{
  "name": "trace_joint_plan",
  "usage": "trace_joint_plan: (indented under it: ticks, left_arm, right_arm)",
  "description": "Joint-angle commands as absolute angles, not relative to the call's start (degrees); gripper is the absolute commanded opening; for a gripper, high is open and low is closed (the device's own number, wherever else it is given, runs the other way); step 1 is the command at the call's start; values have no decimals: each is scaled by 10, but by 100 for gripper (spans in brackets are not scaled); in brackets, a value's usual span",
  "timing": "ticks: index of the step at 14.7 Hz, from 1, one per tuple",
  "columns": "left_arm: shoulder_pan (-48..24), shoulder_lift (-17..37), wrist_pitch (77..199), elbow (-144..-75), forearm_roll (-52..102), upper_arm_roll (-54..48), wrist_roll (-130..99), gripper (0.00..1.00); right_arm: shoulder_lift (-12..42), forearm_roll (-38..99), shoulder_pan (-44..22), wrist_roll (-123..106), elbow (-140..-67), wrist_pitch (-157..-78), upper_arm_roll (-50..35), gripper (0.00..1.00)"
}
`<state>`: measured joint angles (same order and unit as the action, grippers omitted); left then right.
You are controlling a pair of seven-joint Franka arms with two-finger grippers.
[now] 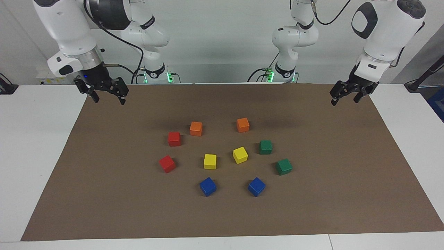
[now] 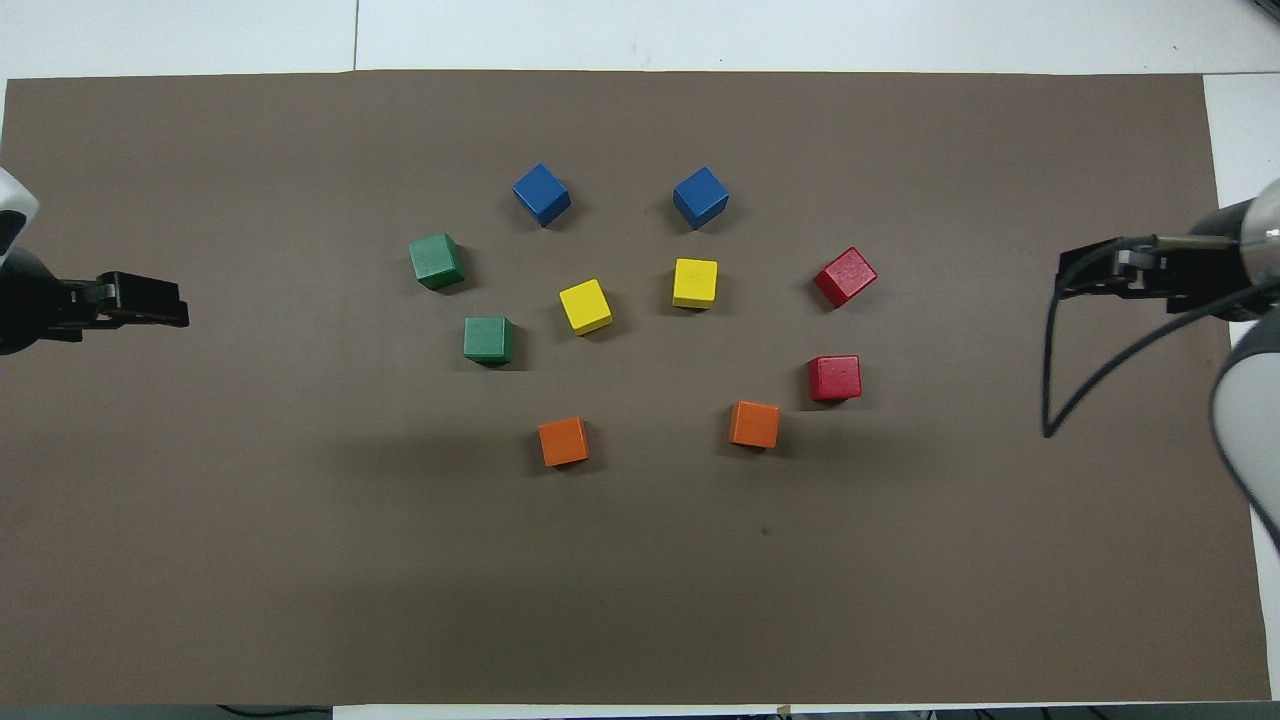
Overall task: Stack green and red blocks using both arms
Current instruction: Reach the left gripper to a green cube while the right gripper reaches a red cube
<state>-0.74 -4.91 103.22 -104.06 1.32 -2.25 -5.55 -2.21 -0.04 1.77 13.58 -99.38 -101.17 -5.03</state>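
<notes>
Your left gripper [image 1: 343, 97] and right gripper [image 1: 108, 96] both hang released and empty over the brown paper mat [image 1: 104, 194], apparently clear of it. Around the two yellow cubes [image 1: 224, 158], the matte green cubes [image 1: 274, 157] sit toward the left arm's end, the matte red cubes [image 1: 170, 151] toward the right arm's.

One high camera faces the two robots across the desk [image 1: 20, 156], seen from some way off; a second looks steeply down from above their end. Both share the brown mat [image 1: 329, 194] and its blocks.
</notes>
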Motion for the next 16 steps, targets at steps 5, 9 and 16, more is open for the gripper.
trace_joint_plan:
  ticks: [5, 9, 16]
  left_arm:
    - [-92, 7, 1135, -1073, 18, -19, -178, 100]
    - [-101, 69, 1179, -1070, 18, -20, -182, 100]
    - [-121, 178, 1210, -1007, 47, -20, -233, 100]
  right_arm:
    - [38, 7, -71, 276, -1034, -1131, -53, 100]
    - [47, 7, -79, 279, -1086, -1208, -53, 100]
    - [50, 7, -91, 292, -1135, -1258, -53, 100]
